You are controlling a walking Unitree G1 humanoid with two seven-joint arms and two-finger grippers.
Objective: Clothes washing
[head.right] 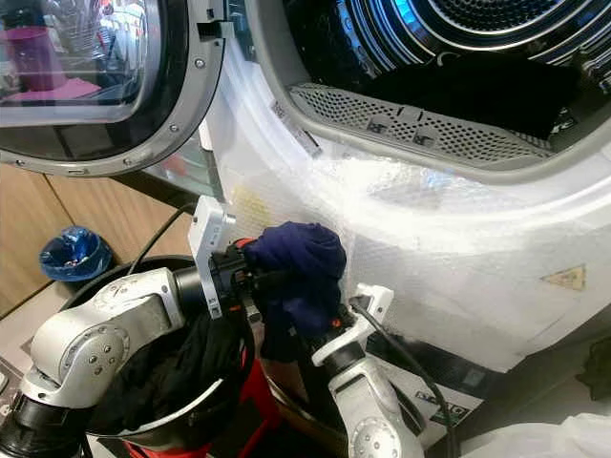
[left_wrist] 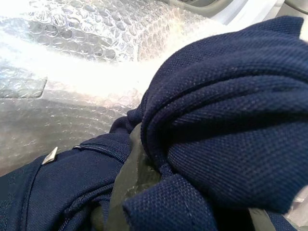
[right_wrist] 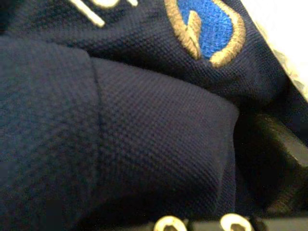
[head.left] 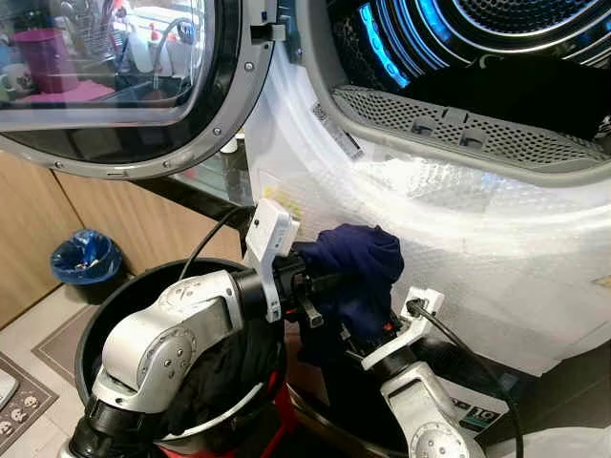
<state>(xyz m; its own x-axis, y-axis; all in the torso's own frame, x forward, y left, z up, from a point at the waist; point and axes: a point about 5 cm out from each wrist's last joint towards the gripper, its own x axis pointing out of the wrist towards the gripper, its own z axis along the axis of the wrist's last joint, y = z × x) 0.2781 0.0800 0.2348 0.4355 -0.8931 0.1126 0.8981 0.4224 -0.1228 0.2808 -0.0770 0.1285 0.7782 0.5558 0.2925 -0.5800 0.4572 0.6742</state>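
A bunched navy blue garment [head.left: 358, 262] hangs in front of the washing machine's bubble-wrapped front [head.left: 458, 219], below the open drum mouth [head.left: 496, 57]. My left gripper [head.left: 329, 284] reaches in from the left, shut on the garment, with its fingertips buried in the folds. My right gripper [head.left: 368, 339] comes up from below, open at the same cloth. The left wrist view has the navy knit [left_wrist: 231, 120] wrapped over a dark finger [left_wrist: 127, 187]. Cloth with a gold and blue embroidered logo [right_wrist: 202, 24] shows in the right wrist view. Dark clothes [head.left: 516, 95] lie inside the drum.
The round glass door [head.left: 124, 86] stands swung open to the left. A black laundry basket [head.left: 105, 315] holding dark clothes [head.left: 220, 372] sits under my left arm. A small bin with a blue bag [head.left: 86, 258] stands by the wooden cabinet at far left.
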